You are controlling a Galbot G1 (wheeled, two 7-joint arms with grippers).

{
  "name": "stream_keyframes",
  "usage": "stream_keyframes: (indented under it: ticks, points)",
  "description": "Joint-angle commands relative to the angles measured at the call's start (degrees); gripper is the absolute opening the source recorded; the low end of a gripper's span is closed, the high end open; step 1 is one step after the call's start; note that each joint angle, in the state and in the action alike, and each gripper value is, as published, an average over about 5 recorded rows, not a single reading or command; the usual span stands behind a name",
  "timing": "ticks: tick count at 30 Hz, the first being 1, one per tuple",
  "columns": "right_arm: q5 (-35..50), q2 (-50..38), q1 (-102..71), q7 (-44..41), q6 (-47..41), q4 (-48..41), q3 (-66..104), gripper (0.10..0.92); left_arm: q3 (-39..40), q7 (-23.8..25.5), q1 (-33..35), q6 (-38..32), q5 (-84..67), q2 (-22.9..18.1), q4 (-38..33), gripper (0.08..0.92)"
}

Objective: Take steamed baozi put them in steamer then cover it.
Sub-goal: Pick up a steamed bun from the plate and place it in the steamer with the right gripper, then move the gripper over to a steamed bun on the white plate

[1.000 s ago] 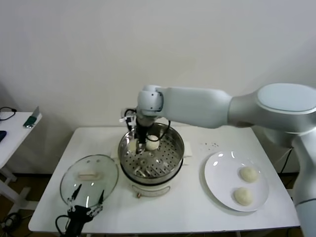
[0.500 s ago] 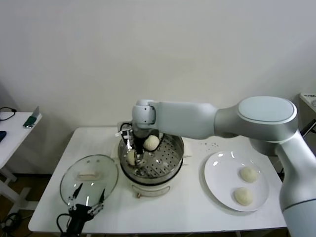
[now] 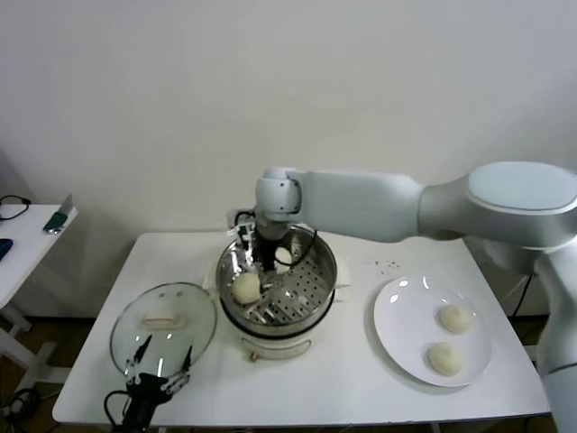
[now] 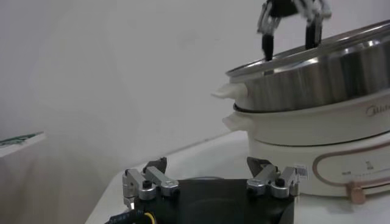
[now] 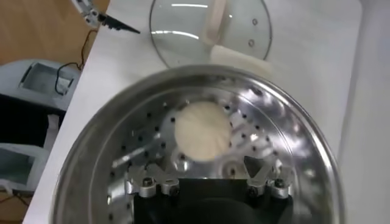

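Note:
The steel steamer (image 3: 311,280) stands on its white pot base mid-table. One baozi (image 3: 246,287) lies at the basket's left side. A second baozi (image 3: 283,256) shows partly behind my right gripper (image 3: 263,263), which hangs open and empty just above the basket. In the right wrist view the left baozi (image 5: 202,129) lies just beyond my open right gripper (image 5: 204,173). Two more baozi (image 3: 453,317) (image 3: 444,358) sit on the white plate (image 3: 397,316). The glass cover (image 3: 162,317) lies flat to the left of the steamer. My left gripper (image 3: 158,374) is parked open at the table's front-left edge.
In the left wrist view, past my open left gripper (image 4: 210,176), are the steamer (image 4: 317,79), its white base (image 4: 317,146) and the right gripper (image 4: 289,27) above the rim. A side table (image 3: 27,225) stands at far left. The wall runs close behind the table.
My right gripper has let go of the baozi at the basket's left side and risen slightly, shifting right. The left arm, cover and plate have not moved.

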Motion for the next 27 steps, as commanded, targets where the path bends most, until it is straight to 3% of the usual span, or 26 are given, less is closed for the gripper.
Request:
stream_keyframes:
  ticks: [1, 10, 15, 21, 27]
  points:
    - [0.7, -15.3, 10.8, -2.9, 3.2, 11.1, -1.7, 0.823, 0.1, -0.1, -0.3, 0.2, 0.0, -0.3, 0.0, 0.823]
    - [-9.3, -36.4, 9.8, -4.8, 5.9, 23.2, -5.8, 0.823, -0.6, 0.0, -1.0, 1.9, -1.1, -0.7, -1.9, 0.823]
    - [-16.7, -46.1, -0.3, -5.1, 6.2, 23.6, -3.6, 0.823, -1.4, 0.0, -1.2, 2.7, -1.2, -0.6, -2.4, 0.823]
    - [-26.9, -53.4, -17.1, -6.7, 8.2, 23.1, 4.3, 0.823, -1.8, -0.1, -0.5, 3.3, -0.3, -1.3, -3.3, 0.823]
    - [-33.6, -54.4, -29.0, -7.8, 10.5, 19.6, 12.7, 0.823, -1.4, -1.2, -0.8, 4.9, 0.1, -2.1, -3.4, 0.823]
